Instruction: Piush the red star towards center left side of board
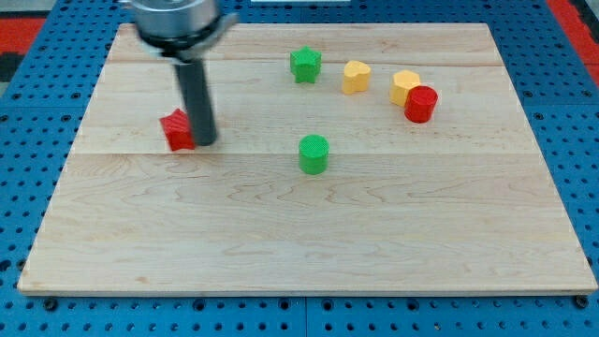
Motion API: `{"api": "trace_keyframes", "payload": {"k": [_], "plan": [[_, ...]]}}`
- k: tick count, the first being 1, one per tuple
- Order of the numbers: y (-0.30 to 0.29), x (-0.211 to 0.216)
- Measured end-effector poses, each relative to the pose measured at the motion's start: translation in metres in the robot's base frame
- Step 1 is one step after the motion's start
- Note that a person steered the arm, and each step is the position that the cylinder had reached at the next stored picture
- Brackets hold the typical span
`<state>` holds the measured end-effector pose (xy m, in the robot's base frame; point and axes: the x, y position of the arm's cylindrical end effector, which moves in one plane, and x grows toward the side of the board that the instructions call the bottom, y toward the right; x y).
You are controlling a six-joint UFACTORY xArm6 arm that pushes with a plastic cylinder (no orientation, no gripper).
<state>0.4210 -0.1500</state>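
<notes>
The board [309, 234] filled most of the view, pale wood with a blue pegboard around it. The rod stood over its left part, and my tip [204, 143] sat down on the wood, touching the right side of the red star [177, 130]. There was no hand on this arm to open or close, only the plain rod, and it held nothing; it merely pressed against the star. The star lay left of the board's middle, at about mid-height, near the seam between two planks, with bare wood between it and the left edge.

I judged the push nearly done. To finish well, the tip should stay behind the star's right face, in line with its centre, and travel straight toward the view's left, slowly, so that the star does not spin off one of its points or slip above or below the rod. It should stop well short of the edge.

The other blocks lay well apart from this: a green cylinder [314, 153] near the centre, a green star [304, 65] toward the top, then a yellow heart [355, 76], a second yellow block [404, 86] and a red cylinder [421, 103] touching it.

The rod hid the star's right part, so the exact contact could not be seen. The arm's head was cut off at the top, and whatever lay behind it at the top left corner was hidden.
</notes>
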Motion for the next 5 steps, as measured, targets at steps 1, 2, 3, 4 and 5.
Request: {"api": "trace_keyframes", "payload": {"k": [1,2,3,4,5], "plan": [[-0.023,0.0],[0.033,-0.015],[0.129,-0.032],[0.237,-0.032],[0.272,0.001]]}}
